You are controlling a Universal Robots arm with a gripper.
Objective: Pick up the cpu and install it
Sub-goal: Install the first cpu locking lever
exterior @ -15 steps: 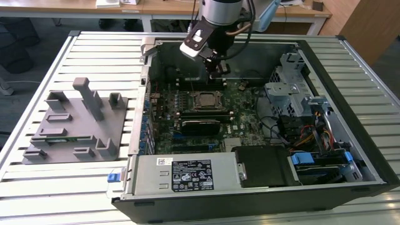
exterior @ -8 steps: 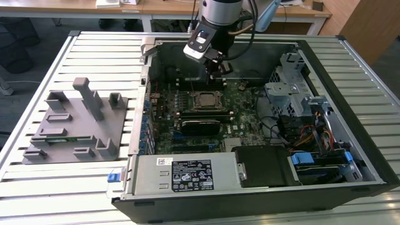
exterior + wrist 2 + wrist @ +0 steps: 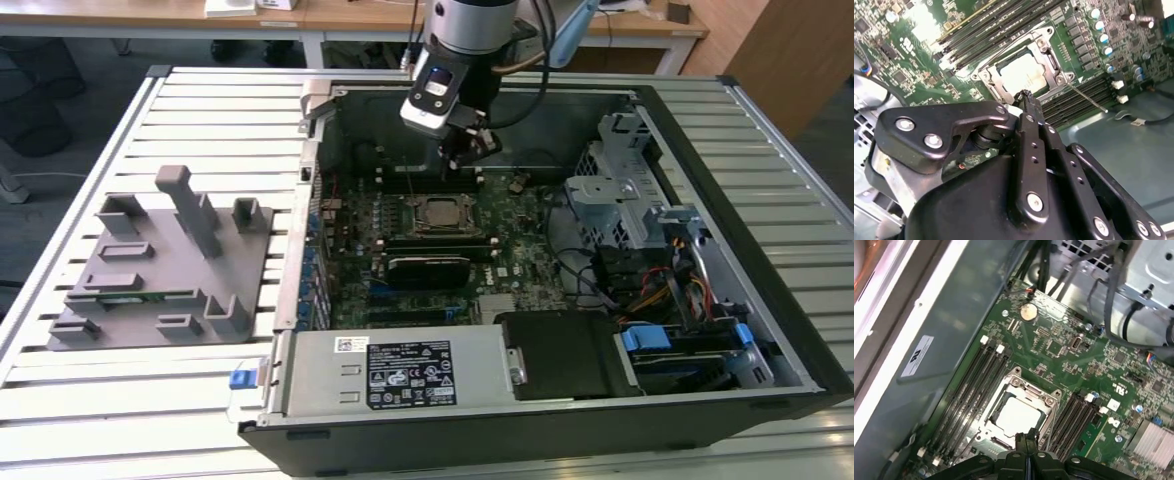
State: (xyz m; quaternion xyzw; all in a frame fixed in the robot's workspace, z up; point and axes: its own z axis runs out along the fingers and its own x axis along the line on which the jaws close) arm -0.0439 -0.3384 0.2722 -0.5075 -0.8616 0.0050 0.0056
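Cpu (image 3: 1016,415) is lying flat inside its metal socket frame (image 3: 1050,399) on the green motherboard (image 3: 1064,357) of the open computer case (image 3: 791,300), silver top facing up. Close above it the gripper (image 3: 1025,437) is hovering with fingers pressed together, gripping nothing and not visibly touching the chip. By its looks the chip is light, stiff and thin, with a smooth plate that is likely slippery and underside contacts that are likely fragile — any hold is judged safest across two opposite edges of the rim, kept level.
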